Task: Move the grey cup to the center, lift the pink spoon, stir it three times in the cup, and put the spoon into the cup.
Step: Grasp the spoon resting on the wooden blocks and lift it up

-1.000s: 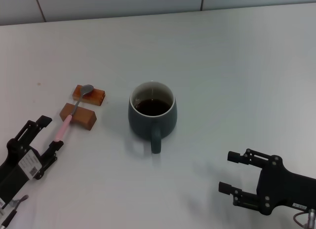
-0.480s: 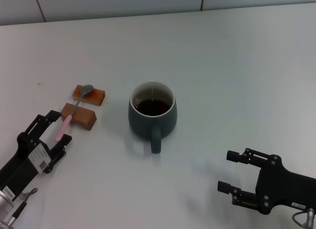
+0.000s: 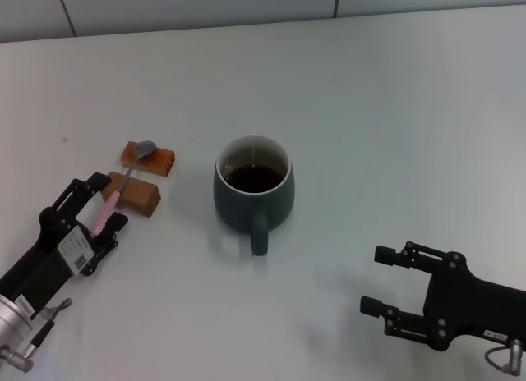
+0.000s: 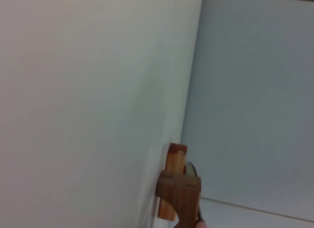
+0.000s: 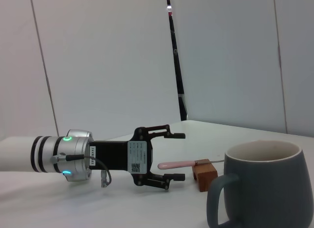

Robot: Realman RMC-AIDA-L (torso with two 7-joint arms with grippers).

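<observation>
The grey cup point(image 3: 253, 189) stands mid-table with dark liquid inside, its handle toward me; it also shows in the right wrist view point(image 5: 260, 185). The pink spoon point(image 3: 108, 205) lies across two wooden blocks, silver bowl on the far one; its handle shows in the right wrist view point(image 5: 175, 164). My left gripper point(image 3: 99, 207) is open, with one finger on each side of the pink handle's end; the right wrist view point(image 5: 177, 156) shows the same. My right gripper point(image 3: 376, 280) is open and empty near the front right, apart from the cup.
The two brown wooden blocks point(image 3: 131, 193) point(image 3: 149, 158) sit left of the cup and show close up in the left wrist view point(image 4: 175, 188). A tiled wall point(image 3: 246, 3) bounds the white table's far edge.
My left gripper has moved forward and to the right, up to the spoon, and its fingers now straddle the pink handle's end. The right gripper has barely moved. Cup and spoon are unmoved.
</observation>
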